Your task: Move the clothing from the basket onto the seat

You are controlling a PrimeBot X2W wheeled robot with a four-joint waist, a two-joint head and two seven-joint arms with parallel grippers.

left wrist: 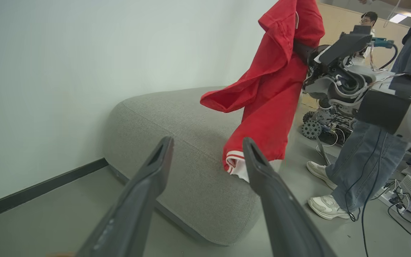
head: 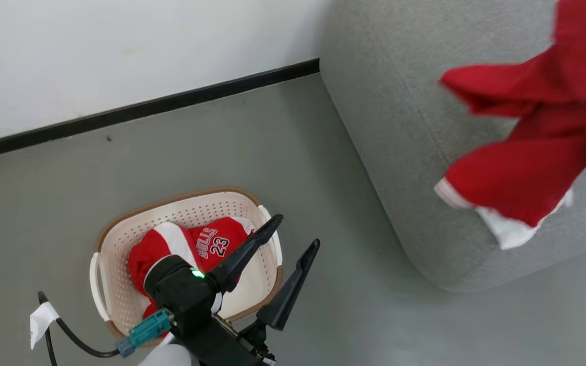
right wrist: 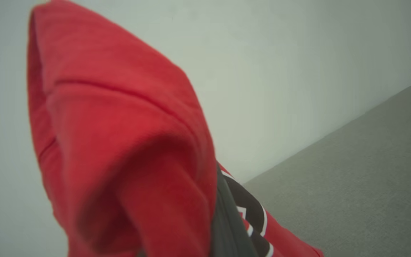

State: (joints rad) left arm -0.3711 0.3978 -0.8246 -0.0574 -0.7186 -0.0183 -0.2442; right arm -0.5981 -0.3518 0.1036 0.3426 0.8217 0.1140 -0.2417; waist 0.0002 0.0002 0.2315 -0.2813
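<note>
- The right pincer (left wrist: 300,53) is pressed together on a red garment (head: 527,173). It pinches the cloth near the top, so the rest hangs free with the white-trimmed hem lowest.
- The garment dangles over the seat (head: 400,127), near its rounded corner. Whether the hem brushes the cushion or hangs just above it, I can't tell.
- The high carry makes sense to me, because it lets the loose cloth clear the seat's edge instead of dragging.
- The left pincer (head: 297,230) is spread wide and empty above the basket (head: 135,216). I'd say it is parked clear of the carry but handy for the next pick.
- The basket sits on the floor (head: 272,142) near the seat's corner. The jersey (head: 211,244) lies crumpled inside, "BULLS 23" facing up, so the job is part done at best.
- Next call, I reckon, is to lower the garment and let go further in over the cushion. Dropped this close to the corner, it could slide off onto the floor.
- A person (left wrist: 362,160) stands beside the seat, close to the right arm.
</note>
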